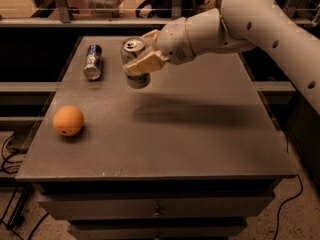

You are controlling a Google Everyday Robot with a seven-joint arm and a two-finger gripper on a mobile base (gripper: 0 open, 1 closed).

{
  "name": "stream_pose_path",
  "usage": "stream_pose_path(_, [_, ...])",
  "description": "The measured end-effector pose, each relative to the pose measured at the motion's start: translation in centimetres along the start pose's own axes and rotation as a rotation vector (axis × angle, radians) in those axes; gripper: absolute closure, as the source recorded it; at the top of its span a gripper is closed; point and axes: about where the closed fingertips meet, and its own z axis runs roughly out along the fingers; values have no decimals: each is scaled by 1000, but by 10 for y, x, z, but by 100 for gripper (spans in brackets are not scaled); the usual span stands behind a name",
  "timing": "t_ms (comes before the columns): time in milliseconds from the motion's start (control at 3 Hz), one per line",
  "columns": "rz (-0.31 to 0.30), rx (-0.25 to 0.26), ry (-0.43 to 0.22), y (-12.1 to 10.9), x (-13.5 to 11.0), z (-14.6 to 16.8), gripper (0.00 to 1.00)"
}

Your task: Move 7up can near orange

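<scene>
My gripper (141, 59) is shut on the 7up can (135, 63), a silvery can with a silver top, and holds it tilted in the air above the far middle of the table. The orange (68, 120) lies on the table at the front left, well below and to the left of the can. The can's lower body is partly covered by a tan finger (145, 62).
A blue-and-silver can (93, 61) lies on its side at the far left of the grey table (200, 134). My white arm (260, 24) reaches in from the upper right. A shelf and railing run behind the table. Drawers sit below the front edge.
</scene>
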Motion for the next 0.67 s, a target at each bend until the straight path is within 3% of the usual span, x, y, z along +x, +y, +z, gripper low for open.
stream_pose_path(333, [-2, -91, -39, 28, -9, 22, 89])
stream_pose_path(667, [35, -164, -73, 51, -9, 39, 70])
